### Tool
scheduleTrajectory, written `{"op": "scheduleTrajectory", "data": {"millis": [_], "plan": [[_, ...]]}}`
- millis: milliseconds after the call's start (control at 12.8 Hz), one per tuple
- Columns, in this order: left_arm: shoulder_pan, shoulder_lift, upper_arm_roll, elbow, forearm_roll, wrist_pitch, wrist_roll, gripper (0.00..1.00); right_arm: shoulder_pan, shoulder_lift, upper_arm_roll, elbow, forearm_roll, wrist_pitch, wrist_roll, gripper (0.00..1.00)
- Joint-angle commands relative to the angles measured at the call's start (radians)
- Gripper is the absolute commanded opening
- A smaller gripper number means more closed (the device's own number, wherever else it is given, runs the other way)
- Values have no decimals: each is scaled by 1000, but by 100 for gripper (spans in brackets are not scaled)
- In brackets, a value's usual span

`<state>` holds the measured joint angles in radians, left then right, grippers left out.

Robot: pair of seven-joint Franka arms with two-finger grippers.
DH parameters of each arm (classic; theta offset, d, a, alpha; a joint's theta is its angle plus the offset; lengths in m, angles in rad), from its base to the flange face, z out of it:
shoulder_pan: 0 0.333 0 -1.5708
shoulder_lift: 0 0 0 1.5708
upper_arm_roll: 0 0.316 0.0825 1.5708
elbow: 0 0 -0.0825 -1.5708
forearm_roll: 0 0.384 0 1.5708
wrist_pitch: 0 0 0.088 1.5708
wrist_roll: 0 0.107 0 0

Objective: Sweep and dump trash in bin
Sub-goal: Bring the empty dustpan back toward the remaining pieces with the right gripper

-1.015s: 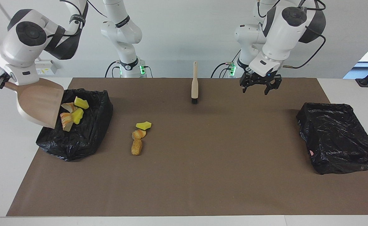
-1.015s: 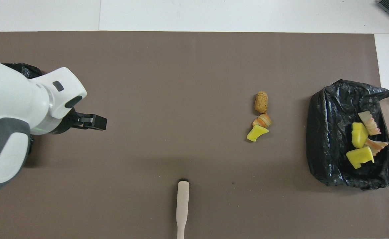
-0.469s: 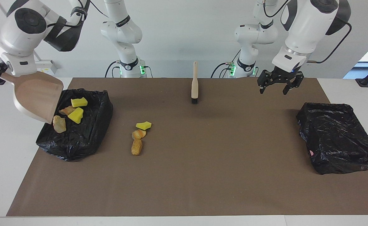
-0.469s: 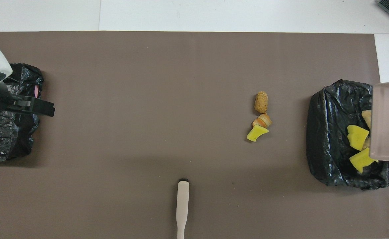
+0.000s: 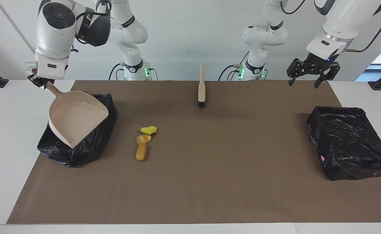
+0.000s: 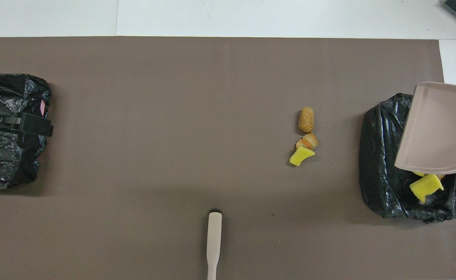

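My right gripper (image 5: 41, 82) is shut on the handle of the beige dustpan (image 5: 76, 118), held nearly level and empty over the black-lined bin (image 5: 89, 148) at the right arm's end. In the overhead view the dustpan (image 6: 435, 128) covers much of that bin (image 6: 381, 155); one yellow trash piece (image 6: 426, 186) shows inside. On the mat beside the bin lie three pieces of trash: a yellow chunk (image 5: 148, 130), a pastry lump (image 5: 144, 139) and a brown lump (image 5: 141, 152). My left gripper (image 5: 310, 76) hangs open and empty, high near the bin at the left arm's end.
A beige brush (image 5: 201, 86) lies on the brown mat close to the robots, midway along the table, also in the overhead view (image 6: 214, 241). A second black-lined bin (image 5: 349, 143) stands at the left arm's end.
The dustpan has swung from tipped on its side to nearly level over the bin, and the pieces it spilled lie in the bin. My left gripper rose and moved toward its own end.
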<state>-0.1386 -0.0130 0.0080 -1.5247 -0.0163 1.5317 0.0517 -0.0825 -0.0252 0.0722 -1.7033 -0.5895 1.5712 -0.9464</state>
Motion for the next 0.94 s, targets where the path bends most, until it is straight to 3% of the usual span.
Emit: {"op": "scheduleTrajectory", "data": {"millis": [0, 625, 859], "plan": [[2, 10, -10, 29, 19, -25, 10, 100, 44, 7, 3, 8, 68, -8, 215, 0], [-4, 1, -10, 23, 16, -47, 10, 100, 246, 102, 1, 10, 279, -2, 804, 0], [-4, 1, -10, 23, 16, -56, 10, 100, 273, 155, 3, 31, 459, 13, 1036, 0]]}}
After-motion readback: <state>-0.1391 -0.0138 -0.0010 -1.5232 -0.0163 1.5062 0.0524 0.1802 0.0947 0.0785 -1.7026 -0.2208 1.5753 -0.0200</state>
